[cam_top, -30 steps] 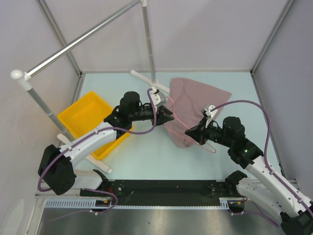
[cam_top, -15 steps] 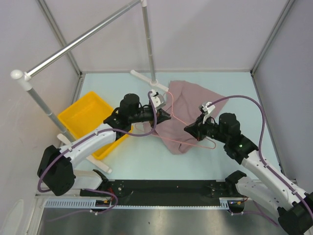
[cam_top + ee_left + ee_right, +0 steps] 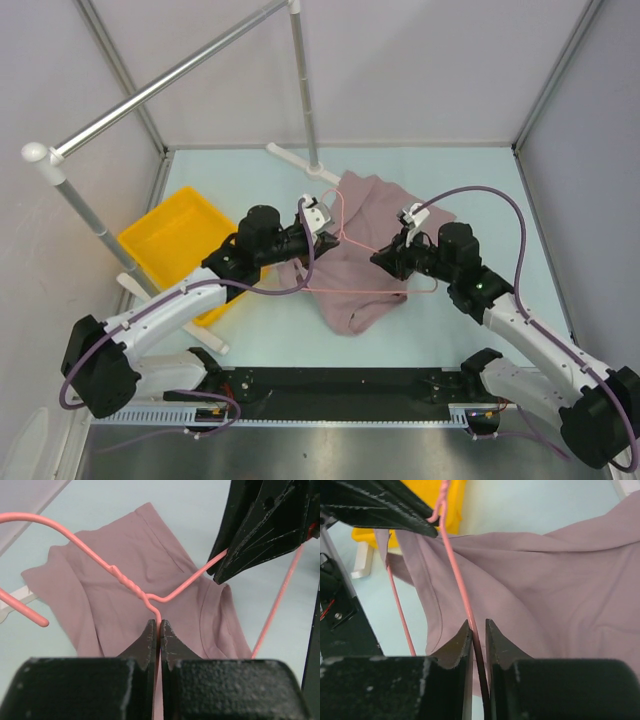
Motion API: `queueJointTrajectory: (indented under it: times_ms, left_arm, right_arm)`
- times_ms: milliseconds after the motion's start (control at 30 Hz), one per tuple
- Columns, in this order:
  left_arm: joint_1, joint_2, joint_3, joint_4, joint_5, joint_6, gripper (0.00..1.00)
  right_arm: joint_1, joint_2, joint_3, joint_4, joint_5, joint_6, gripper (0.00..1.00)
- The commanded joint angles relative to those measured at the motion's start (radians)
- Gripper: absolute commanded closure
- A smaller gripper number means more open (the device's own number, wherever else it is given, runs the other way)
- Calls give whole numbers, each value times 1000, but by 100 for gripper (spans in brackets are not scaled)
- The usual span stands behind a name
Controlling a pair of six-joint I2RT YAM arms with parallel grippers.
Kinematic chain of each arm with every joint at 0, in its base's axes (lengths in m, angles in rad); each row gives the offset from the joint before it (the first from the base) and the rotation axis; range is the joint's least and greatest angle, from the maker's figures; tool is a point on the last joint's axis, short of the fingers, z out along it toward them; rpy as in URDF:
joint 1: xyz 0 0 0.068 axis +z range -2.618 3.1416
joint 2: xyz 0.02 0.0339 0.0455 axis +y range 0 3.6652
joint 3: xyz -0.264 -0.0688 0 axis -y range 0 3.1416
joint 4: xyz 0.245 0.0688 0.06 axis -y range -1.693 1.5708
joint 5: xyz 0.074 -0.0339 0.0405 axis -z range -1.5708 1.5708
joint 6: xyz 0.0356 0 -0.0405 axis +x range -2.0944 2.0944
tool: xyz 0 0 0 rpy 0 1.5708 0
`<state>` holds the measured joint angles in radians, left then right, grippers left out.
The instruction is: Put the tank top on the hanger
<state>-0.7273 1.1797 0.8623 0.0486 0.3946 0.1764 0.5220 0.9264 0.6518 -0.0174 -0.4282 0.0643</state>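
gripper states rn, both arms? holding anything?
Left gripper: shut on the hanger, just below its twisted neck.
Right gripper: shut on the hanger's wire arm.

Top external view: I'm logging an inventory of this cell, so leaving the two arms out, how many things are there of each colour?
Pink: 2, the hanger and the tank top
Yellow: 1, the bin
Grey metal: 1, the rail
Total: 4
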Motion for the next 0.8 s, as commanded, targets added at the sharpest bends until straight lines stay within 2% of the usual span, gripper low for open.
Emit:
queueJointTrajectory:
  times_ms: [0, 33, 200, 233, 267, 300, 400, 500, 767]
  left_arm:
    - [-46, -84, -26, -12, 133, -80, 100]
    - [-47, -91, -34, -6, 150, -90, 100]
    - [-46, -117, -77, 16, 207, -161, 100]
    - [-43, -118, -80, 10, 198, -164, 97]
    - [-38, -120, -89, 4, 188, -170, 92]
    - [-32, -120, -92, 2, 190, -170, 77]
    - [8, -132, -120, 39, 219, -218, 53]
    - [55, -150, -147, 94, 298, -253, 44]
    - [94, -109, -102, 59, 495, -267, 40]
  right_arm:
    - [-43, 34, 20, 125, 155, -30, 96]
    - [-43, 35, 14, 146, 155, -40, 100]
    - [-43, -12, -55, 244, 94, -99, 100]
    - [-45, -17, -64, 246, 82, -112, 100]
    - [-45, -21, -64, 247, 54, -113, 100]
    - [-46, -26, -66, 247, 37, -113, 100]
    - [-47, -31, -75, 255, -12, -110, 100]
    - [-48, -43, -89, 275, -61, -109, 100]
    - [-53, -9, -63, 283, -219, -138, 100]
